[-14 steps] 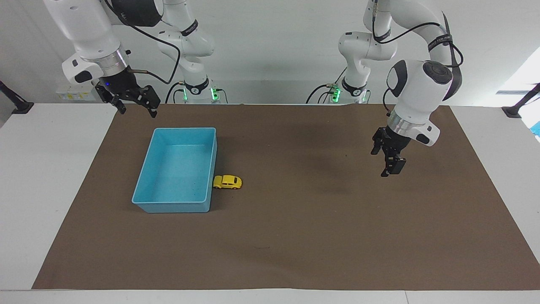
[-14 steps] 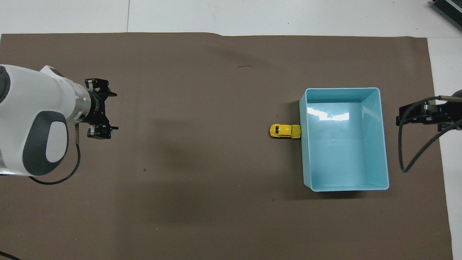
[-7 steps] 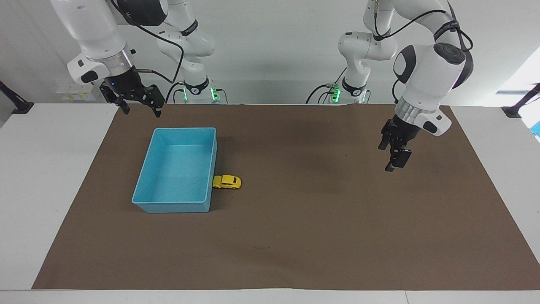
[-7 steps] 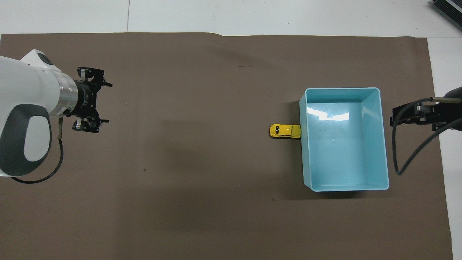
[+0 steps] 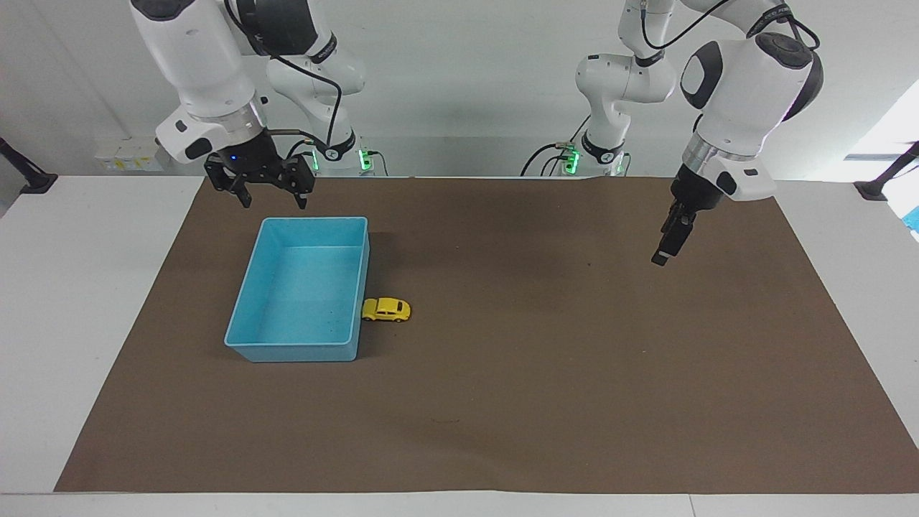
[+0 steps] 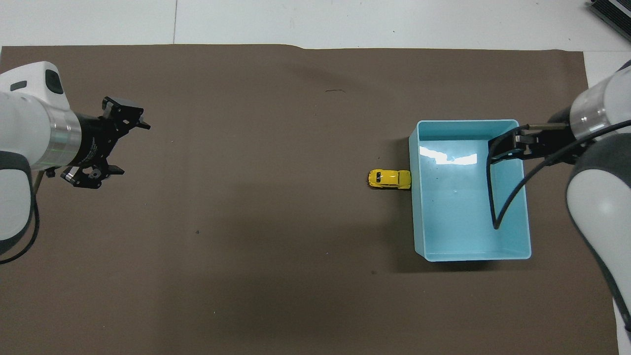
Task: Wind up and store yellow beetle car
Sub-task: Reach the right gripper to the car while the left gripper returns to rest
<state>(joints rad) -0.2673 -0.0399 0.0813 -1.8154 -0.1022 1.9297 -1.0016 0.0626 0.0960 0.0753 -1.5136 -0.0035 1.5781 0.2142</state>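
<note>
The yellow beetle car (image 5: 386, 309) (image 6: 389, 179) stands on the brown mat, touching the outer wall of the light blue bin (image 5: 298, 352) (image 6: 468, 217) on the side toward the left arm's end. Nothing lies in the bin. My right gripper (image 5: 273, 202) (image 6: 505, 147) hangs open and empty in the air over the bin's part toward the right arm's end. My left gripper (image 5: 662, 257) (image 6: 132, 148) is open, empty and raised over bare mat toward the left arm's end, well apart from the car.
The brown mat (image 5: 546, 373) (image 6: 256, 246) covers most of the white table (image 5: 79, 287). A black cable (image 6: 498, 197) from the right wrist loops over the bin in the overhead view.
The right gripper has swung in from beside the bin to over it. The left gripper has risen, turned and drawn back toward the left arm's end. Car and bin have not moved.
</note>
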